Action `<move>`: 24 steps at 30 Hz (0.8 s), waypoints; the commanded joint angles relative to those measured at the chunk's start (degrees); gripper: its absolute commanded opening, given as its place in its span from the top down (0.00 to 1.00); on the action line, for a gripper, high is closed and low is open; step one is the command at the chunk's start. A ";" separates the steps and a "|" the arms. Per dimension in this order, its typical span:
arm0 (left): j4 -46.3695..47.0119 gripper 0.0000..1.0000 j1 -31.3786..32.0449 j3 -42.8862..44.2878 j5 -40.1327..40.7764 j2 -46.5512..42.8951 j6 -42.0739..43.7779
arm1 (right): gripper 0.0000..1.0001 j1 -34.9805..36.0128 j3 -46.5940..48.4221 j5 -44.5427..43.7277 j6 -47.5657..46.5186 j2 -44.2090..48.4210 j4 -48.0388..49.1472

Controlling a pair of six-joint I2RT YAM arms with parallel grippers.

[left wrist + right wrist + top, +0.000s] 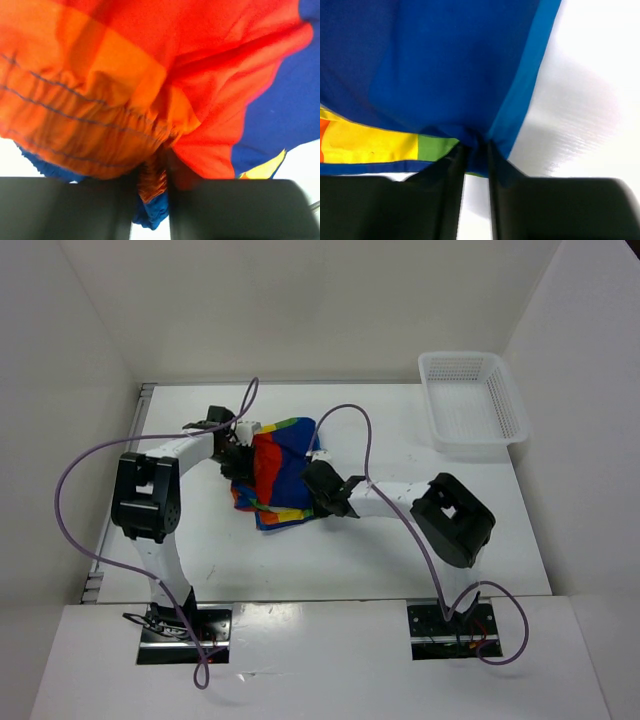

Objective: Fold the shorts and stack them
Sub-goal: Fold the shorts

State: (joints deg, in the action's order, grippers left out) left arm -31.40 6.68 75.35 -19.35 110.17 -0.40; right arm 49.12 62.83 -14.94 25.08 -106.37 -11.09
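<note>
**Left pincer** [151, 202] clenched on the gathered orange waistband of the soft, rainbow-striped cloth shorts [280, 472]. **Right pincer** [476, 167] clenched on a dark blue fold at the opposite edge of the garment. Grasping two opposite edges at once probably serves to lift one half and lay it over the other, so the fold is judged to be just starting. The shorts lie bunched on the white surface [330, 565], to the left of the white plastic mesh basket [465, 390] and nearer the arm bases, well apart from it.
</note>
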 commanded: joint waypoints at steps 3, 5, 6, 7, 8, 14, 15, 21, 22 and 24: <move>-2.34 0.93 0.00 2.69 -4.81 0.05 0.40 | 0.86 -0.17 -2.97 3.78 3.48 -0.95 -1.38; -4.80 1.00 0.00 3.83 -5.51 -1.70 0.40 | 0.86 -0.17 -4.29 4.48 4.18 0.45 -2.00; -5.34 1.00 0.00 4.53 -5.52 -3.98 0.40 | 0.87 -0.17 -4.29 5.00 4.19 0.98 -2.00; -6.04 1.00 0.00 4.54 -5.52 -5.13 0.40 | 0.87 -0.17 -5.08 5.01 4.19 1.51 -2.53; -7.70 1.00 0.00 5.50 -4.82 -7.23 0.40 | 0.87 -0.17 -5.69 5.01 4.19 2.30 -2.53; -21.21 0.97 -0.52 10.86 -5.60 -7.17 0.40 | 0.86 -0.17 -5.09 4.39 3.05 2.83 -4.38; -22.81 0.97 -0.52 10.87 -6.22 -5.68 0.40 | 0.85 -0.17 -5.08 4.39 3.04 2.83 -4.38; -22.32 0.84 -2.19 1.30 -5.00 -1.46 0.40 | 0.51 -0.17 -4.56 5.26 1.82 2.91 -4.90; -18.91 0.79 -2.19 -1.58 -4.12 -1.45 0.40 | 0.47 -0.17 -4.56 6.40 1.81 2.92 -4.90; -15.90 0.75 -2.19 -2.49 -3.23 -0.40 0.40 | 0.36 -0.17 -4.56 8.25 -1.07 5.63 -5.43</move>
State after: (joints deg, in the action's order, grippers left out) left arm -49.32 4.93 74.76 -23.70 108.25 -0.21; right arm 48.95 59.57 -8.73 26.92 -103.07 -9.91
